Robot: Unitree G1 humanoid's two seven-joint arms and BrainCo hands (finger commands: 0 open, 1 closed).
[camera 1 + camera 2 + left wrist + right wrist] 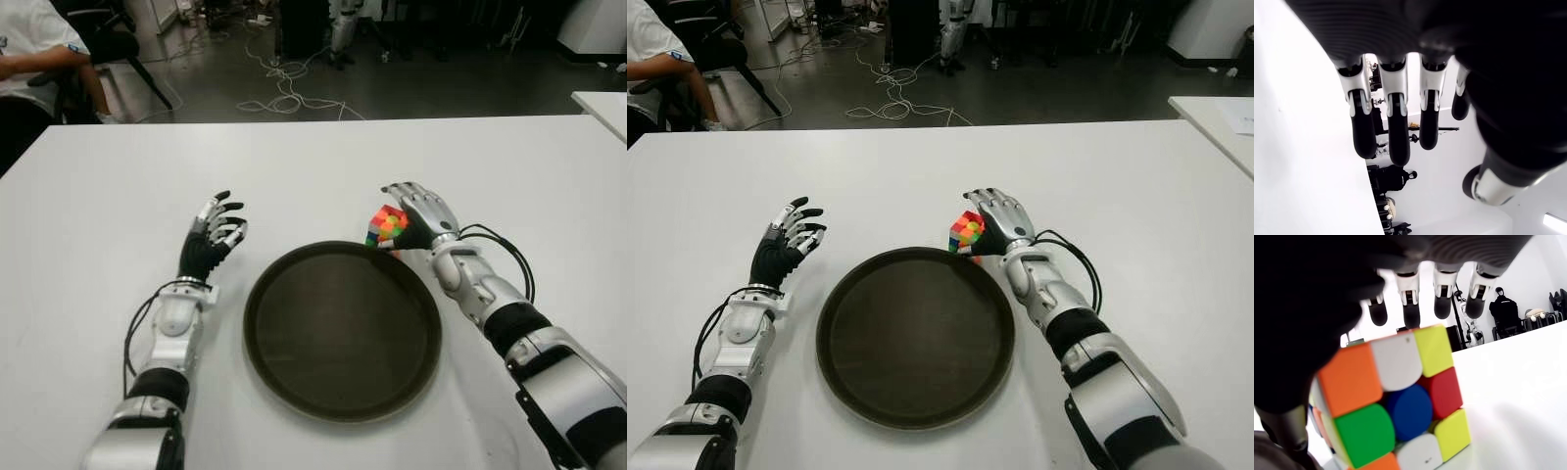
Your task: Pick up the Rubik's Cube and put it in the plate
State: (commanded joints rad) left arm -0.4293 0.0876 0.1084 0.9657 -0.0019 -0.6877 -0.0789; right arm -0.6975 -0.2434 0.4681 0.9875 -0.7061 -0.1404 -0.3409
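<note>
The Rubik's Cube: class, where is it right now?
The Rubik's Cube sits in the right hand, at the plate's far right rim.

A white bench (313, 166) is filling most of the eye views. Beyond its far edge, a dark floor (441, 88) is stretching away, with white cables (284, 83) lying tangled across it. At the far left, a person in a white shirt (29, 44) is sitting on a dark chair (118, 49). A corner of a second white table (602, 106) is showing at the right edge.
</note>
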